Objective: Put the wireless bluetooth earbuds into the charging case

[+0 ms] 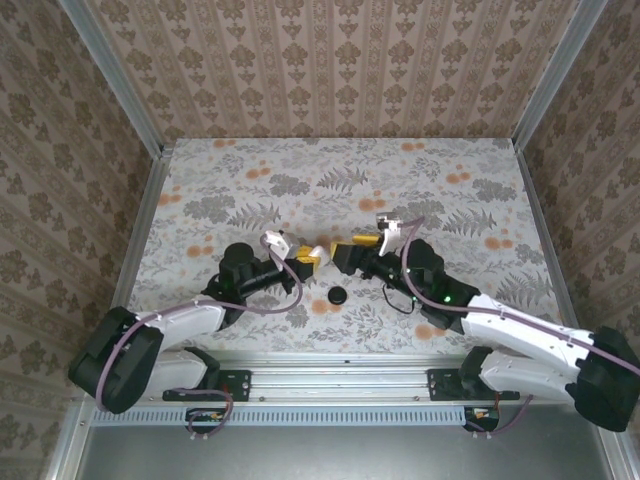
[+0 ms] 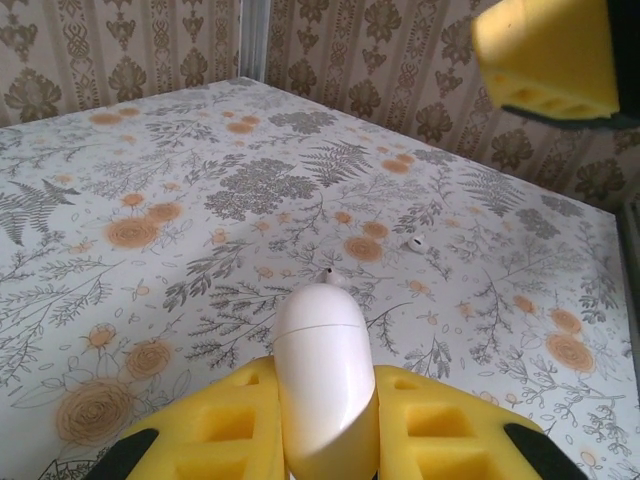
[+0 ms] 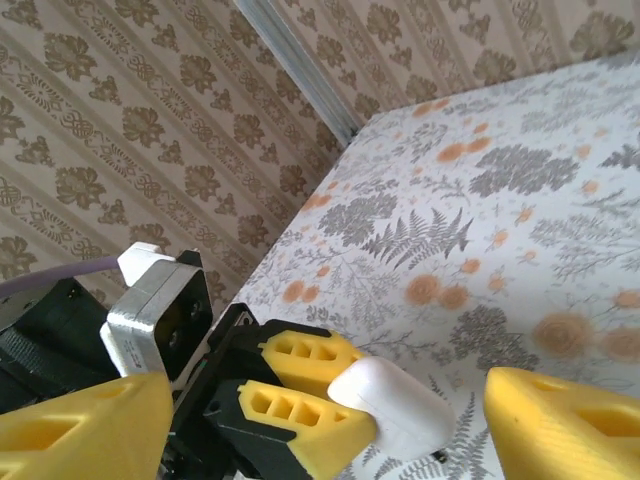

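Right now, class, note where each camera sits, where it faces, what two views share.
Top external: above, behind, looking down at the table; left arm, right arm show.
Left wrist: on the left arm, facing across the table; left gripper clamps the charging case.
Right wrist: on the right arm, facing the left gripper; right gripper open.
Both wrist views share the charging case.

Overhead view from behind, facing down, close wrist views sharing charging case (image 2: 325,370)

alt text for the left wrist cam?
The yellow-tipped left tool clamps a white charging case that points away from the camera. Beyond the case, one small white earbud lies on the floral table, apart from it.
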